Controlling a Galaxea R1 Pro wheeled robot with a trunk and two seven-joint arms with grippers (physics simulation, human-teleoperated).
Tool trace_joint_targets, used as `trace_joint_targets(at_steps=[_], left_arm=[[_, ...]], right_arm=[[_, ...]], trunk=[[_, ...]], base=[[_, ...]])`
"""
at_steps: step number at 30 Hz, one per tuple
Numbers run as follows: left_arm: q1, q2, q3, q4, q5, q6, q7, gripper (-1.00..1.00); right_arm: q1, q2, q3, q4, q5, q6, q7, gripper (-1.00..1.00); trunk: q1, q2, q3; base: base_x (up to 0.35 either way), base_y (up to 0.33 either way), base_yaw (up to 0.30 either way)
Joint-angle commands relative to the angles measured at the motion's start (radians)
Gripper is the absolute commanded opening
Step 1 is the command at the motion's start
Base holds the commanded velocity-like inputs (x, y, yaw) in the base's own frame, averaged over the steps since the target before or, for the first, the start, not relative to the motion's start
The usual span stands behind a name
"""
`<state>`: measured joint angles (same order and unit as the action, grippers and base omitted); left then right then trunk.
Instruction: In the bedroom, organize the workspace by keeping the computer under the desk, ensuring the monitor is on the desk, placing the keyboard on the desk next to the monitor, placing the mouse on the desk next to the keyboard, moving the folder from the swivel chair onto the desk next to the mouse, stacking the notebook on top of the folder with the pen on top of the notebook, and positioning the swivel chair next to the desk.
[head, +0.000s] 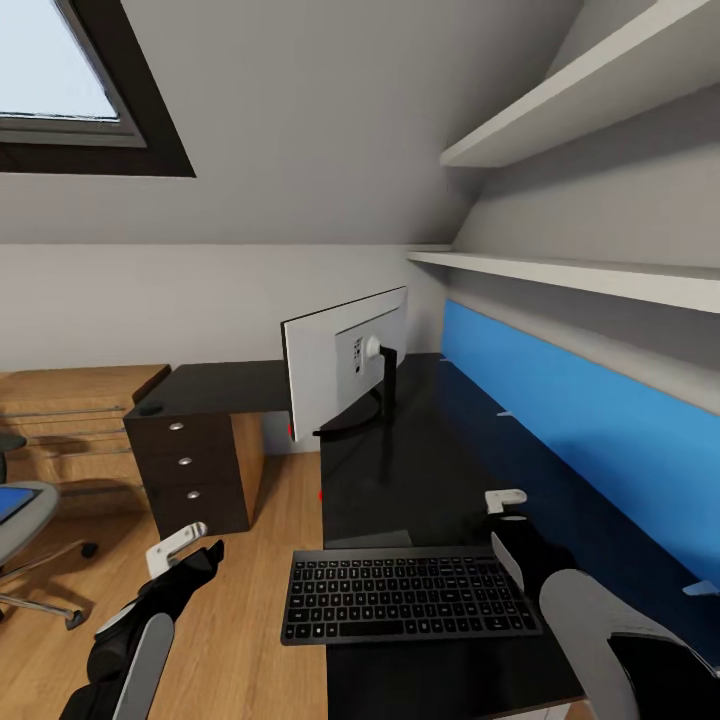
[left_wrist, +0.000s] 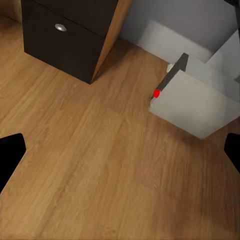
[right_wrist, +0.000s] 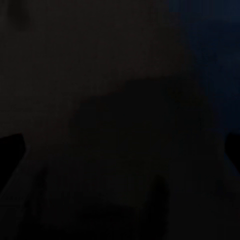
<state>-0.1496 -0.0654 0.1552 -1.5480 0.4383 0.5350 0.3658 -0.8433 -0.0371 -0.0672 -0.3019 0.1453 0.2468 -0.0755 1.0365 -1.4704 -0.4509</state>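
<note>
On the glossy black desk (head: 420, 470) stands the monitor (head: 340, 370), its pale back toward me. The keyboard (head: 405, 595) lies flat at the desk's near end. Just right of the keyboard, low over the desk top (right_wrist: 120, 120), my right gripper (head: 510, 530) is open and holds nothing. My left gripper (head: 190, 550) hangs open above the wooden floor (left_wrist: 100, 160), left of the desk. Under the desk sits the light grey computer (left_wrist: 200, 105), with its red dot facing the left gripper. At the far left, the swivel chair (head: 35, 525) carries the blue folder (head: 10, 500) on its seat.
A dark drawer unit (head: 190, 470) with silver knobs stands under the desk's left wing. A light-wood chest (head: 70, 420) sits against the back wall. A blue wall panel (head: 600, 420) and white shelves (head: 600, 280) run along the right. Open floor lies between chair and desk.
</note>
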Motion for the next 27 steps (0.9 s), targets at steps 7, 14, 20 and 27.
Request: trace_joint_targets(at_steps=[7,14,20,27], left_arm=[[-0.001,-0.002,0.003,0.001,0.013,0.003,0.007,1.00],[-0.001,-0.004,0.000,0.002,0.013,0.003,0.007,1.00],[-0.001,-0.005,-0.001,0.001,0.013,0.003,0.007,1.00],[-0.001,-0.011,-0.008,0.000,0.013,0.003,0.006,1.00]], right_arm=[[0.000,-0.013,-0.006,0.004,0.014,0.005,0.107,1.00],[0.000,-0.044,-0.008,0.007,0.008,0.012,0.162,1.00],[0.000,-0.050,-0.009,0.007,0.008,0.014,0.189,1.00],[0.000,-0.051,-0.011,0.009,0.008,0.016,0.203,1.00]], trunk=[[0.000,-0.001,-0.001],[0.000,-0.001,-0.001],[0.000,-0.001,-0.001],[0.000,-0.001,-0.001]], base=[[0.000,0.000,0.000],[0.000,0.000,0.000],[0.000,0.000,0.000],[0.000,0.000,0.000]])
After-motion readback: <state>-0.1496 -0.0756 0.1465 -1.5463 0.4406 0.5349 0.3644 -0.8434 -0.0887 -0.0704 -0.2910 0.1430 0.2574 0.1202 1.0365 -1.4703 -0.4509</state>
